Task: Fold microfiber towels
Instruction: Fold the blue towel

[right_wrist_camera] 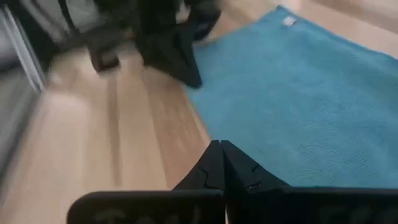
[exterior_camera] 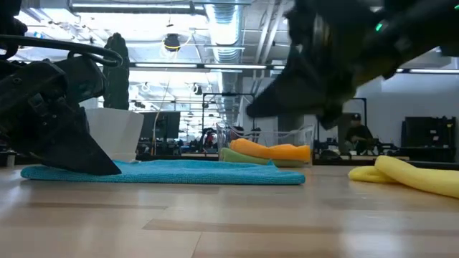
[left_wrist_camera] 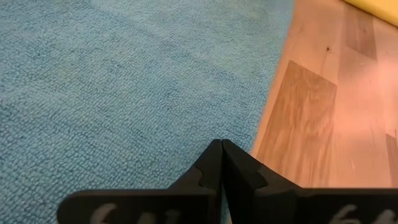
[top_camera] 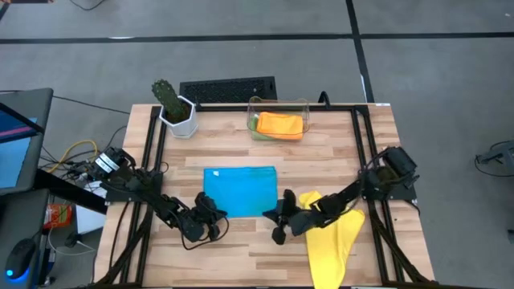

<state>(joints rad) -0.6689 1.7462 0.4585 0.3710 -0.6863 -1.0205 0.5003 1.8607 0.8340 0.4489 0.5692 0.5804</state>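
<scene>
No readable text, labels or signs anywhere.

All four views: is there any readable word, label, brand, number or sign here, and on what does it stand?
No text can be read in any view.
Blue towel: a small white tag at its edge, too blurred to read.
Left gripper and right gripper: pale marks on the finger bases, cut off and unreadable.
Screen at the table's left: nothing legible.
Orange towel and yellow towel: plain.
</scene>
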